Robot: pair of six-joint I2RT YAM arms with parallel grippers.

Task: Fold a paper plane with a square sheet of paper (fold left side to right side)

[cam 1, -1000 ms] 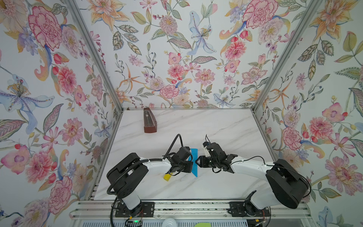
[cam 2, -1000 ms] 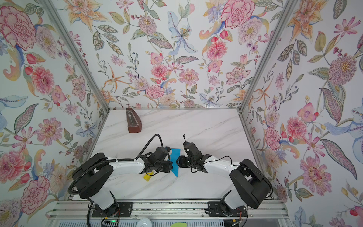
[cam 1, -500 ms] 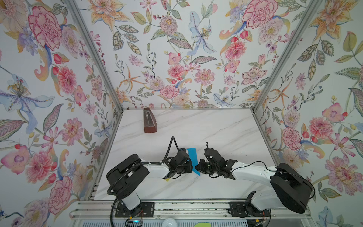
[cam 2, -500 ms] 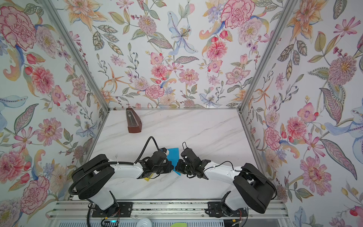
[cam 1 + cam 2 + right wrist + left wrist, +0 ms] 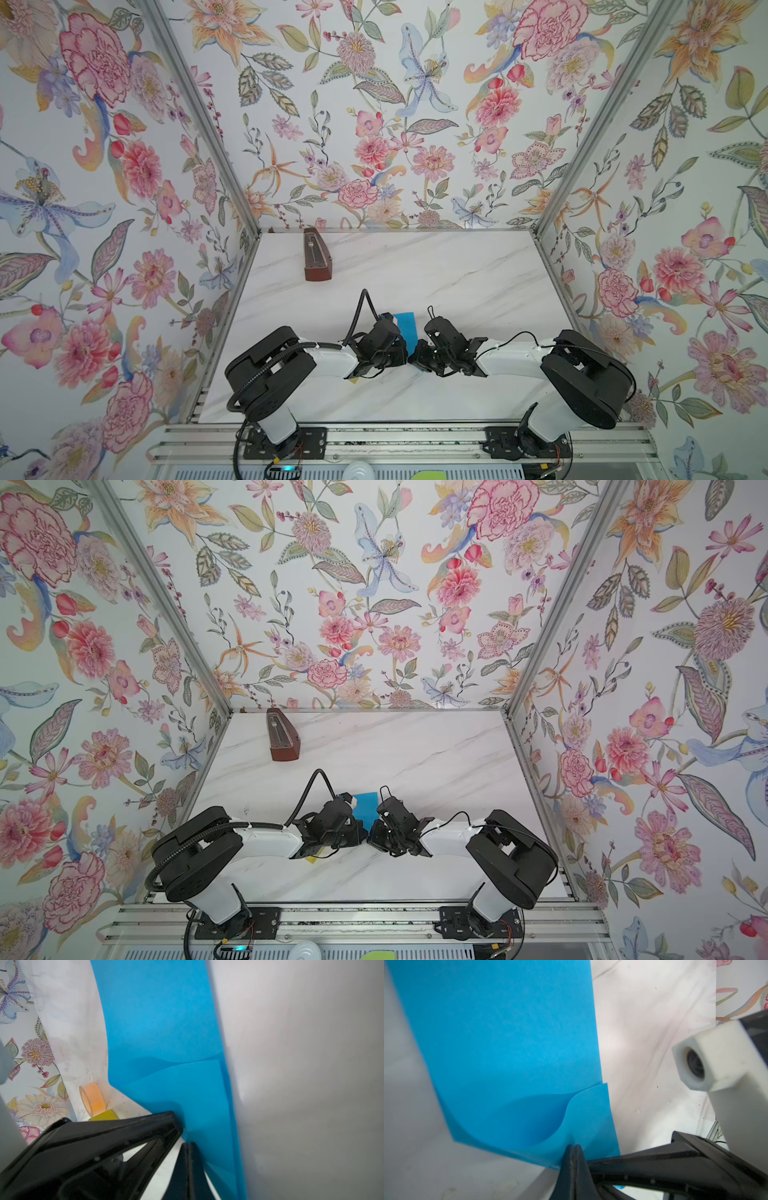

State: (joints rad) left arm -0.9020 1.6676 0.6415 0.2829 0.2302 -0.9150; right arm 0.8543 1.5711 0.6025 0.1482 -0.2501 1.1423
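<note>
The square sheet of paper [image 5: 405, 327] [image 5: 365, 805] is bright blue and lies folded in half on the marble table, between my two arms. In the left wrist view the paper [image 5: 508, 1043] has its upper layer bulging up toward my left gripper [image 5: 574, 1146]. That gripper is shut, and the paper puckers at its tips on the near edge. My right gripper [image 5: 188, 1144] is also shut, at the near corner of the paper [image 5: 162, 1022], which bends into facets there. In both top views the two grippers meet tip to tip over the paper's near end, left gripper [image 5: 406, 360] and right gripper [image 5: 416, 360].
A brown wooden metronome [image 5: 316, 259] [image 5: 282, 739] stands at the back left of the table [image 5: 457, 282]. A small yellow block [image 5: 104, 1116] and an orange tape roll [image 5: 92, 1101] lie just left of the paper, mostly under my left arm.
Both grippers have moved toward the table's front edge and closer together. The right gripper has gone from open to shut. Less of the blue paper shows between them.
</note>
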